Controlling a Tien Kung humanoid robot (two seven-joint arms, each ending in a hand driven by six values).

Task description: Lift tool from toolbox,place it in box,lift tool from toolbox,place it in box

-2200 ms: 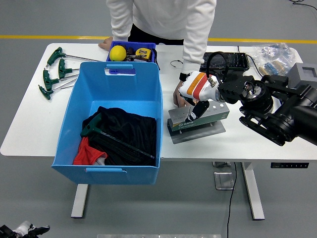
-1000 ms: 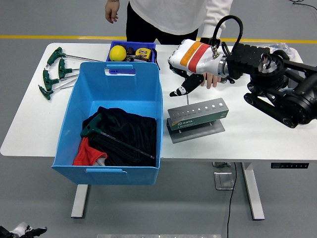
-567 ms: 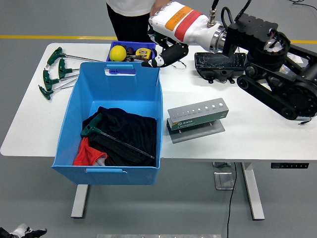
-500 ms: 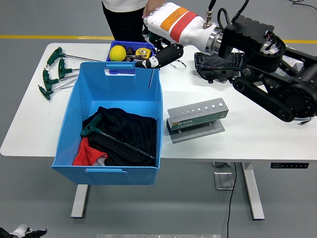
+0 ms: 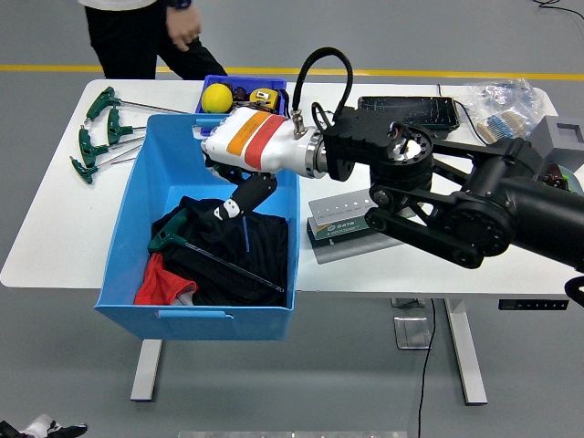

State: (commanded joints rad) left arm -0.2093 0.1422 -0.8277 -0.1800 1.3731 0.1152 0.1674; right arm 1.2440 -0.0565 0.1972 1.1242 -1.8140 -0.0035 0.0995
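Head view: the right hand (image 5: 239, 187) was over the blue box (image 5: 137, 239), its white and orange shell above the box's right half and its dark fingers (image 5: 246, 194) curled downward. A thin tool (image 5: 245, 239) hung upright just below the fingers, over the black cloth (image 5: 242, 239) in the box; whether the fingers had hold of it or had let go could not be told. A green-handled T-wrench (image 5: 187, 241) lay on the cloth, with a red item (image 5: 161, 282) at the box's near left corner. The grey toolbox (image 5: 339, 219) stood on the table (image 5: 55, 219) just right of the box, partly hidden by the arm. More green-handled wrenches (image 5: 99, 132) lay at the table's far left. A small blue tray (image 5: 274, 87) behind the box held a yellow ball (image 5: 216, 97) and a tape measure (image 5: 261, 96). A black case (image 5: 411, 109) and a clear bag (image 5: 497, 100) lay at the far right. A person (image 5: 137, 36) stood at the far side, one hand (image 5: 183, 26) hanging above the table edge, touching nothing. The left hand was partly in view at the bottom left corner.
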